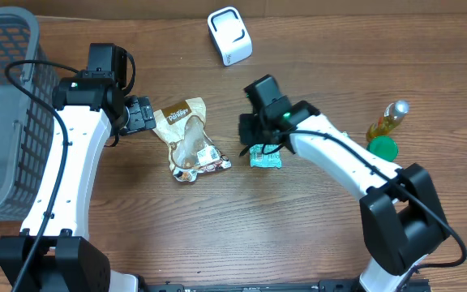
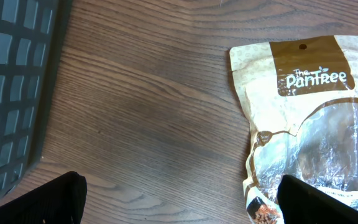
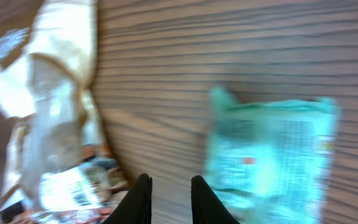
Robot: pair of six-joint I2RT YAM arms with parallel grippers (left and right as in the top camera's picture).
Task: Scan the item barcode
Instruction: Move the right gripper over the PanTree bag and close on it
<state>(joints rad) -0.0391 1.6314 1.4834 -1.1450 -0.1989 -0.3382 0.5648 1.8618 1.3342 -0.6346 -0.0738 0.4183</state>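
Teal item: small teal plastic packet [image 1: 265, 156] lies flat on the dark wood-grain table [image 1: 298, 235], right of centre, partly under the right gripper [image 3: 169, 199]. It is blurred in the wrist view and its barcode is not readable.
Right arm: reaches in from bottom right, elbow bent, wrist tipped down over the packet's left edge.
Right fingers: a narrow gap apart, nothing between them, bare wood under the tips, packet just beside them.
Left arm: runs up the left side, wrist turned toward the centre.
Left gripper [image 1: 142, 114]: fingers spread wide, empty, just beside the top of the brown-and-clear "The PanTree" snack pouch [image 1: 189, 138].
Scanner: white boxy scanner [image 1: 229, 35] at the far edge, well apart from both items.
Surroundings: grey plastic mesh basket [image 1: 6, 105] at left; yellow bottle [image 1: 386, 122] and green round lid [image 1: 383, 148] at right.
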